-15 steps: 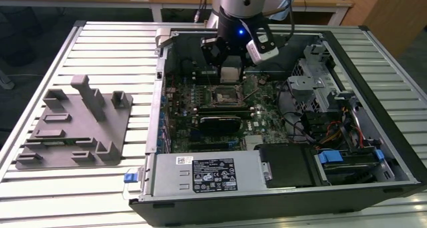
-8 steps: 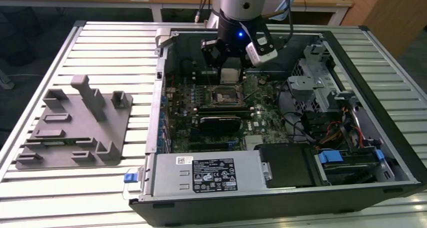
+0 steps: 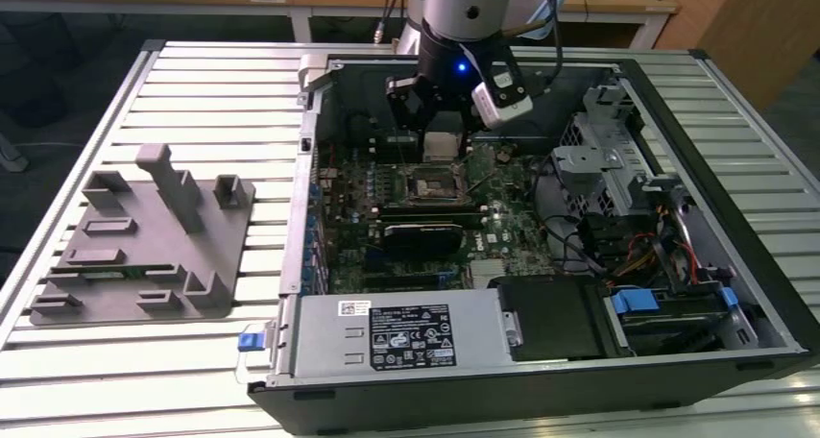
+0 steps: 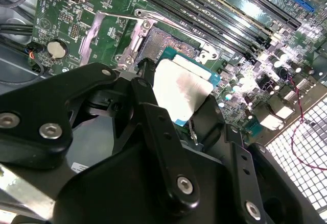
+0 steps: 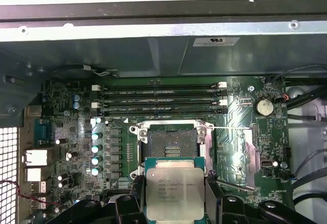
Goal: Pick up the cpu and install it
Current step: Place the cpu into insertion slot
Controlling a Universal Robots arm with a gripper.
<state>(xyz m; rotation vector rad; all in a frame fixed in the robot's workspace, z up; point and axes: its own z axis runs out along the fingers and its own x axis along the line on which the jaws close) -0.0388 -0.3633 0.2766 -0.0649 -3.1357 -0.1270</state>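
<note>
From where I stand, the arm reaches down into the open computer case (image 3: 666,227) that lies on the slatted table (image 3: 154,361), and its gripper (image 3: 440,148) hangs over the motherboard (image 3: 506,227). The gripper is closed on the cpu (image 3: 441,146), its two black fingers (image 5: 135,198) pressing on two opposite edges of the chip, so the opening is only as wide as the chip itself. In the first wrist view the cpu (image 5: 174,188) shows its silver top to the camera, with the green rim around it. The chip is square, so I cannot name a long axis, but its edges run parallel with the frame of the socket (image 5: 171,141). The socket is open, with a dark centre, and the cpu is not in it: the chip sits just beside the socket's frame in that view, and whether it is level or a little tilted I cannot tell. In the second wrist view the silver top (image 4: 181,89) again faces the camera, with the socket (image 4: 171,40) past it. The memory slots (image 5: 158,101) lie on the far side of the socket from the chip. A grey holder (image 3: 141,236) stands on the table at the exterior view's left, well apart from the case.
</note>
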